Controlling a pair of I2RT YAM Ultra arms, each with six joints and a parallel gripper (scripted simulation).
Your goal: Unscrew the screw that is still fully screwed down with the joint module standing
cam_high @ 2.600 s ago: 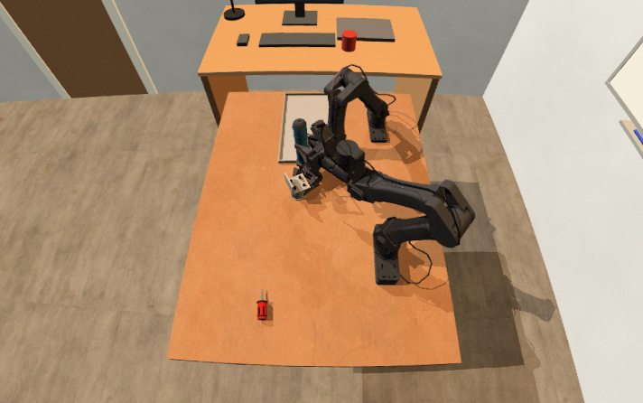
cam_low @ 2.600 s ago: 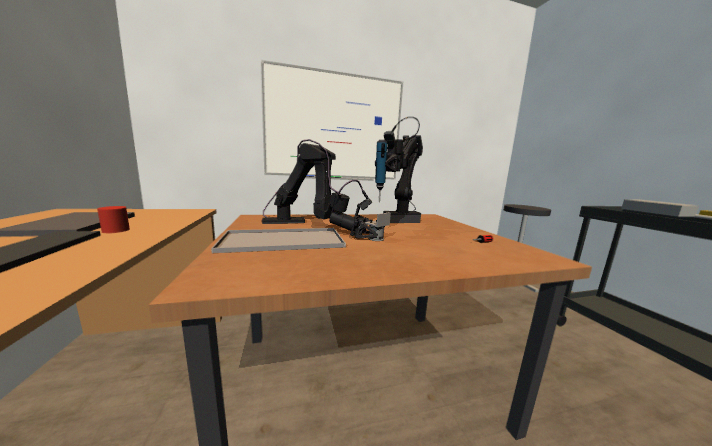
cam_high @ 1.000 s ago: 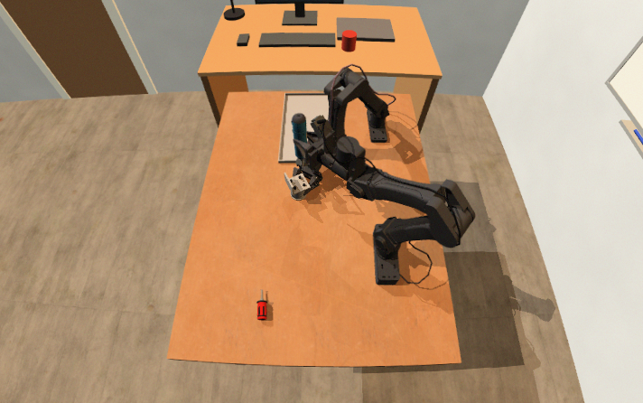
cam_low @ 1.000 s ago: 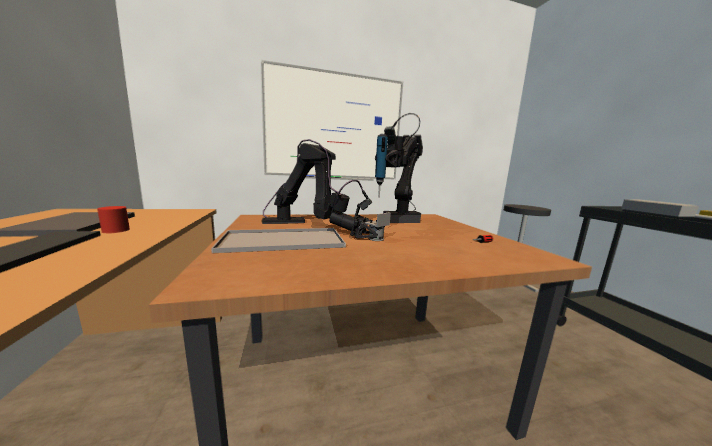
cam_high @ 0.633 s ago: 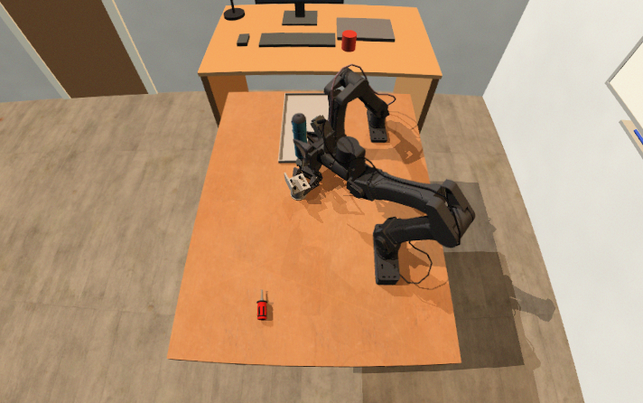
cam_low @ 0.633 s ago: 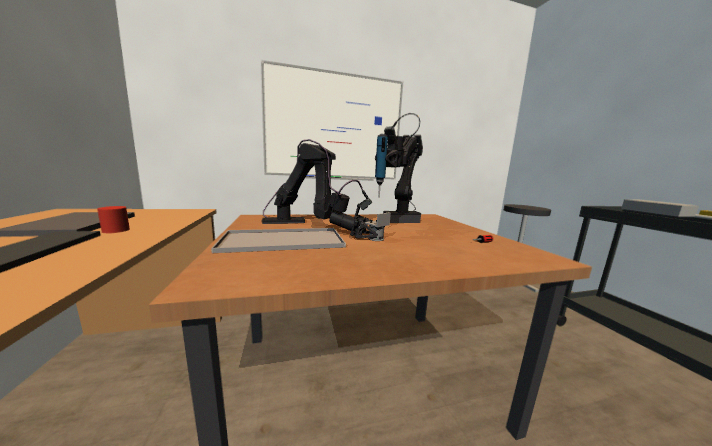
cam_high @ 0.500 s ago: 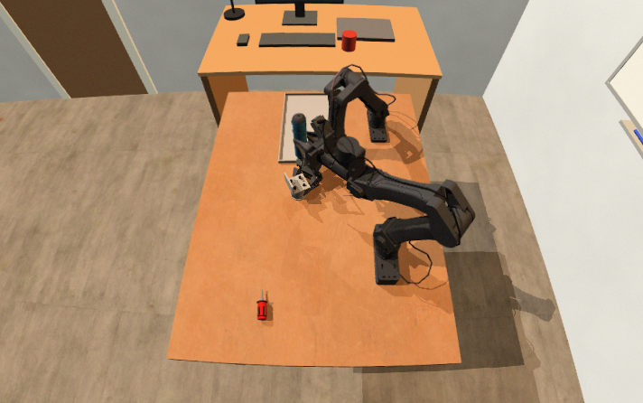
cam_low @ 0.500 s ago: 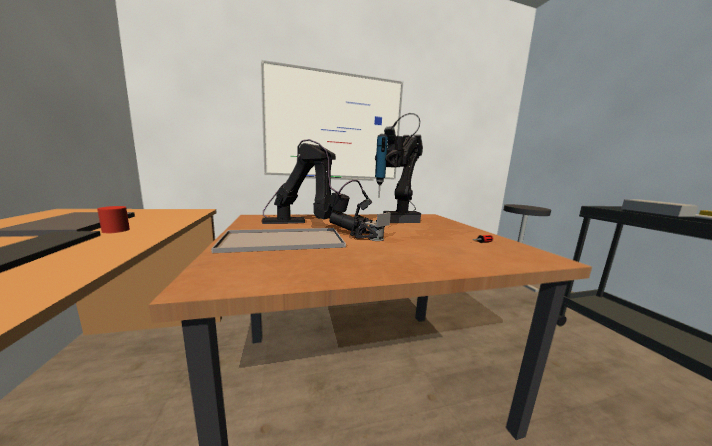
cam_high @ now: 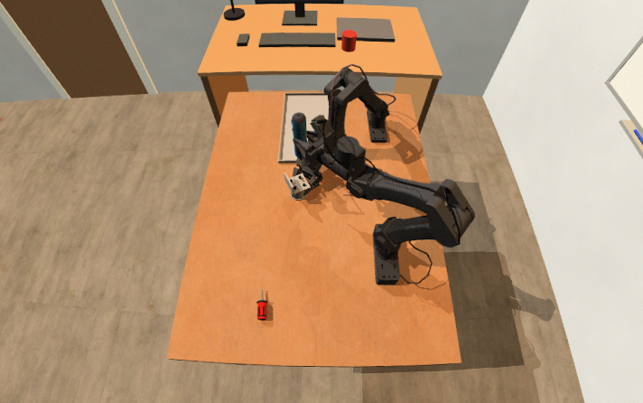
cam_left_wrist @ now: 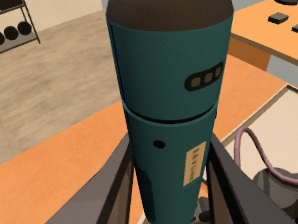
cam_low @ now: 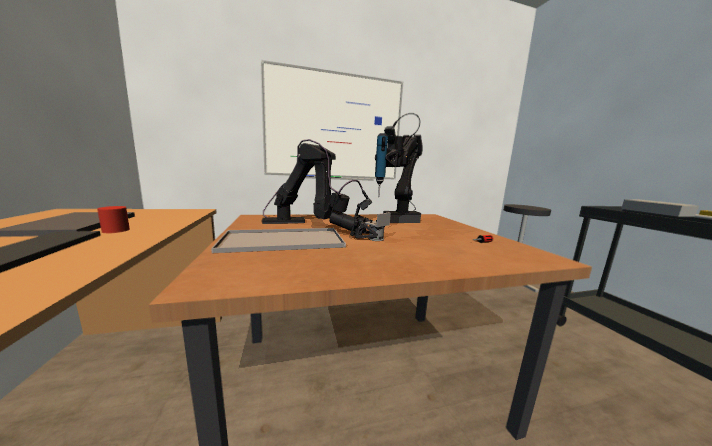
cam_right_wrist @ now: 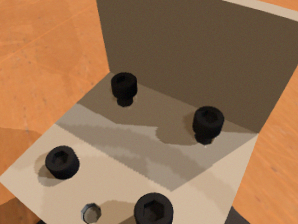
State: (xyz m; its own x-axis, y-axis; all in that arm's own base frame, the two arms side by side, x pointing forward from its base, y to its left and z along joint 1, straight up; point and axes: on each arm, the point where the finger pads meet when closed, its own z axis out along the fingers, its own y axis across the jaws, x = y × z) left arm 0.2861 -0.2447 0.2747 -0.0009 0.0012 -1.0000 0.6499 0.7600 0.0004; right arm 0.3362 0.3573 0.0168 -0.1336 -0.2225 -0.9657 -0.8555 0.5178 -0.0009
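Note:
The left gripper [cam_left_wrist: 171,150] [cam_low: 386,147] is shut on the upright electric screwdriver [cam_left_wrist: 170,95] [cam_low: 380,157] [cam_high: 299,127]. The screwdriver's tip points down, clear above the bracket [cam_high: 299,182] [cam_low: 383,219] [cam_right_wrist: 125,165]. The right gripper [cam_high: 307,178] [cam_low: 370,230] is low at the joint module [cam_high: 297,194] [cam_low: 378,236] and shut on it; its fingertips are mostly hidden. The module stands with the bracket on top. Two screws [cam_right_wrist: 124,89] [cam_right_wrist: 207,121] by the bracket's wall stand raised. The front left screw [cam_right_wrist: 62,161] looks lowest. The near screw [cam_right_wrist: 154,210] casts a longer shadow and looks raised.
The grey-rimmed tray [cam_high: 281,137] [cam_low: 278,247] lies beside the module towards the desk. The red screwdriver [cam_high: 262,309] [cam_low: 485,238] lies far off on the table. Both arms cross close together over the table near the module.

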